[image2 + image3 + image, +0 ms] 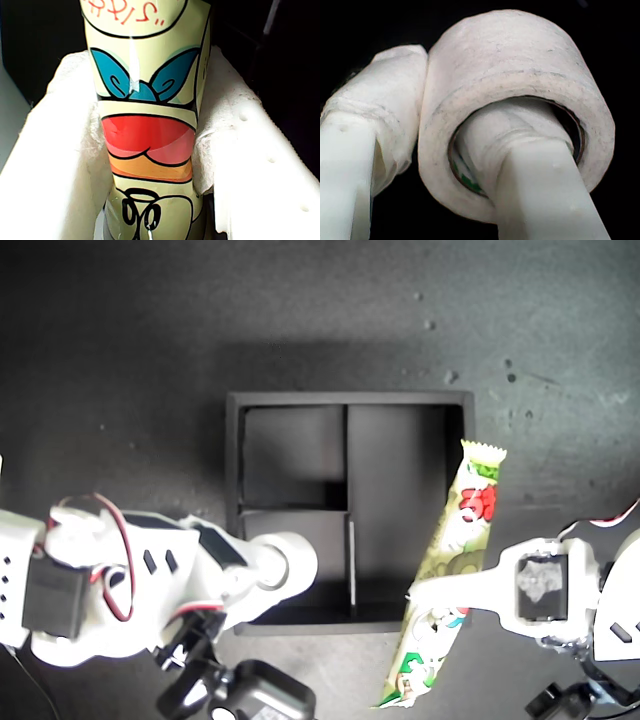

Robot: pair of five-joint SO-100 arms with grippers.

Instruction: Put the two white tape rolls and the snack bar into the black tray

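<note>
Dark table carries the black tray (235,455). My first pincer (425,592) grips the snack bar (450,570), lying lengthwise just outside the tray's long section. My second pincer (290,562) clamps a white tape roll (515,105) over a small section.

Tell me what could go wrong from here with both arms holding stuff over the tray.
The snack bar lies across the black tray's wall on the exterior view's right, so if my first gripper lets go now it may tip outside. My second gripper holds the white tape roll with one finger through its hole; the roll could snag on that finger when released.
</note>
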